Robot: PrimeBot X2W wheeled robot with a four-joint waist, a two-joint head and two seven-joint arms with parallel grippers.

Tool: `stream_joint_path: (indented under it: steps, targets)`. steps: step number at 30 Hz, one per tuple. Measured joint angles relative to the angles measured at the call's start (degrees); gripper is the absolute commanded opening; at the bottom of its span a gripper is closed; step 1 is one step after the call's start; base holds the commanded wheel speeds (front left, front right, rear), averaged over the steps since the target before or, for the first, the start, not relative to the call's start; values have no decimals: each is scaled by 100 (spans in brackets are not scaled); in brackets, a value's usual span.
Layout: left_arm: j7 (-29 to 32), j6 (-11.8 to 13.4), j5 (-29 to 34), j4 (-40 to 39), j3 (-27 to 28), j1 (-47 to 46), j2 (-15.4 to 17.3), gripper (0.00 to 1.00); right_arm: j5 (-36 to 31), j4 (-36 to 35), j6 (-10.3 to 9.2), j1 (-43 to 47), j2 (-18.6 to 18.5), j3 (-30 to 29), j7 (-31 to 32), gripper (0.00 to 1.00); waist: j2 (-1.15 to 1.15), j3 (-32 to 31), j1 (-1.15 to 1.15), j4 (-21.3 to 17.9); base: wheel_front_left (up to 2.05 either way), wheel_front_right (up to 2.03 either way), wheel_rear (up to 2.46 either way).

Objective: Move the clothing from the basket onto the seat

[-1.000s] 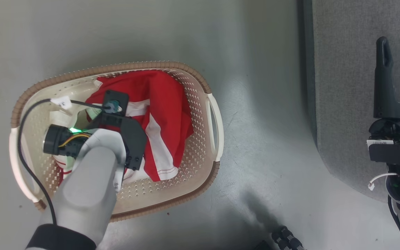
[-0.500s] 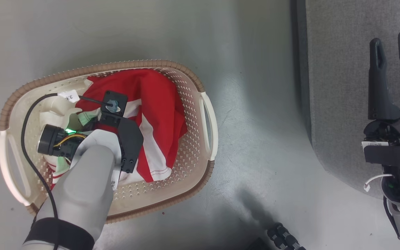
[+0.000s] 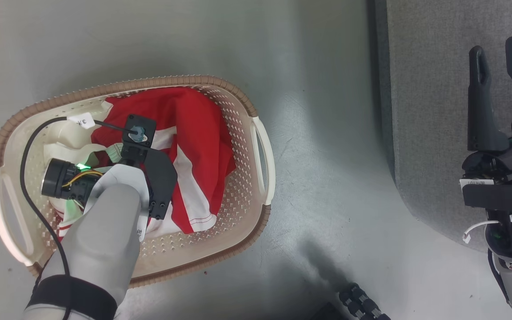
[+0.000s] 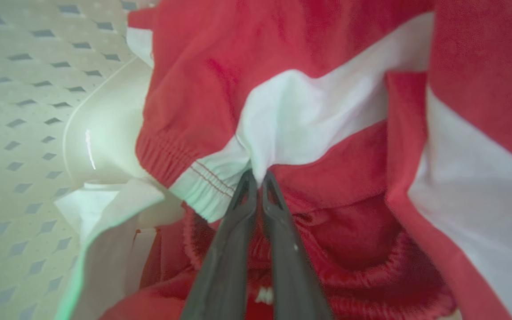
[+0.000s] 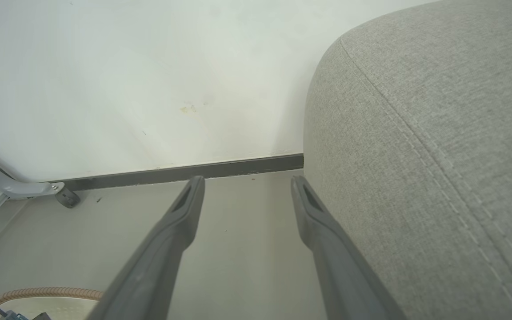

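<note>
The cream basket [image 3: 149, 82] with its brown rim stands on the floor at the left. Red clothing [image 3: 194, 133] with white stripes lies bunched inside it. My left arm reaches down into the basket, its wrist [image 3: 149, 173] over the pile and its fingers hidden below. In the left wrist view my left gripper [image 4: 258, 175] is shut on a fold of the clothing [image 4: 309, 111], pinching a white panel next to a red elastic hem. My right gripper [image 3: 496, 46] hangs open and holds nothing over the grey seat [image 3: 429, 89], close to its rounded edge [image 5: 438, 133].
Bare grey floor [image 3: 327, 178] separates the basket from the seat. A black ribbed part [image 3: 362, 304] shows at the bottom edge. In the right wrist view a white wall with a dark baseboard [image 5: 185, 171] and a castor [image 5: 67, 197] lie ahead, with the basket rim [image 5: 38, 292] at lower left.
My left gripper has closed on the fabric in the basket. The head camera has shifted slightly, sliding everything left. The right gripper stays open.
</note>
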Motion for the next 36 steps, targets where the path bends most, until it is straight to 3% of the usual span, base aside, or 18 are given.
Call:
stream_joint_path:
  steps: [8,27,36]
  targets:
    - [-388,-14,-78,54,37,1,-21,0,0,162,0,-8,0,9,0,100,0,-149,0,32,0,0,0]
    - [-1809,-633,-594,-115,99,700,-86,0,2,680,0,52,-120,-25,1,100,0,-1096,0,222,0,0,0]
    - [-2507,-923,-956,-611,-212,1246,-104,0,2,905,0,314,-158,32,1,100,0,-1874,0,416,0,0,0]
